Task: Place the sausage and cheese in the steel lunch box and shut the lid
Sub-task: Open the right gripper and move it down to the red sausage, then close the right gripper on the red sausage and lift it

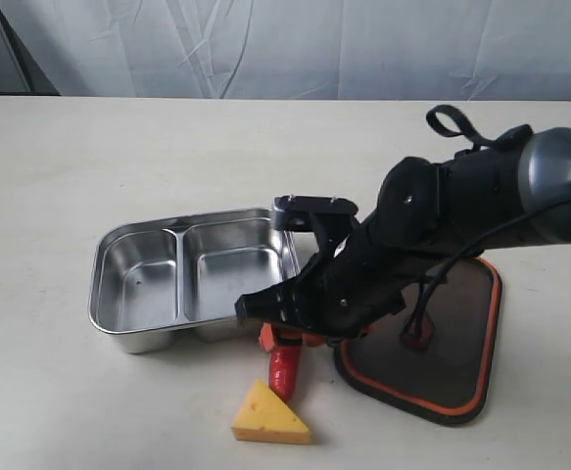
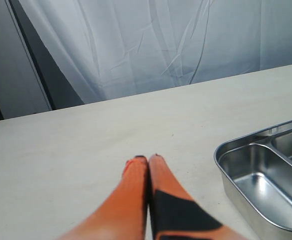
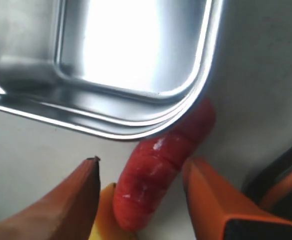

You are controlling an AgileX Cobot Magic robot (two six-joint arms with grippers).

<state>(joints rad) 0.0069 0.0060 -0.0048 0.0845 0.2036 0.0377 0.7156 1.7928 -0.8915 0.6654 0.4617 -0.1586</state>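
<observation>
**Operator:** Where is the sausage, and how much room is around it?

**Spotter:** The sausage (image 1: 285,370) lies on the bench (image 1: 60,196) in the lower middle of the frame. It is just off the lower right corner of the lunch box (image 1: 96,284) and outside it. Your right wrist view shows its far end tucked close to the box's rounded corner rim. I cannot tell whether it touches.

**Operator:** And my right hand?

**Spotter:** Your right hand (image 3: 141,162) is low over the sausage with its fingers (image 3: 70,205) apart, one on each side. One finger shows a gap to the red skin. The other is close against it, and I cannot tell whether they touch. Nothing is clamped.

**Operator:** What crowds it?

**Spotter:** The cheese (image 1: 268,416) lies on the bench just beside the sausage's near end, at the bottom of the frame. Whether they touch I cannot tell. The lid (image 1: 466,323) lies flat at the right with its orange rim up, and its left edge is near the sausage. Your right arm (image 1: 442,215) stretches over it. So you have the box above, the lid to the right and the cheese below. Open bench shows to the lower left.

**Operator:** Left hand?

**Spotter:** Your left hand (image 2: 148,159) has its fingers pressed together with nothing between them. It is above bare bench, apart from the box's rim. Wide bench runs beyond it to a white curtain (image 2: 161,40).
</observation>
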